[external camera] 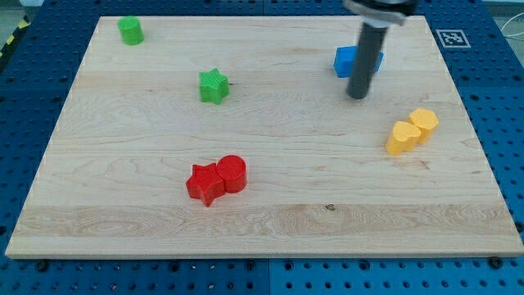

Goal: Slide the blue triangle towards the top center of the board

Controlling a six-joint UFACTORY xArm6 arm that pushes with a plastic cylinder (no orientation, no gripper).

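The small blue triangle block [349,61] sits near the top edge of the pale wooden board [270,221], toward the view's right, with bare wood stretching from it to the view's left as far as the green star block [214,85]. The dark straight rod stands upright, partly covering the triangle; my tip [357,96] rests just below its middle, with nothing to open or close.

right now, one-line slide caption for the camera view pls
My tip beside the blue triangle near the board's top right.
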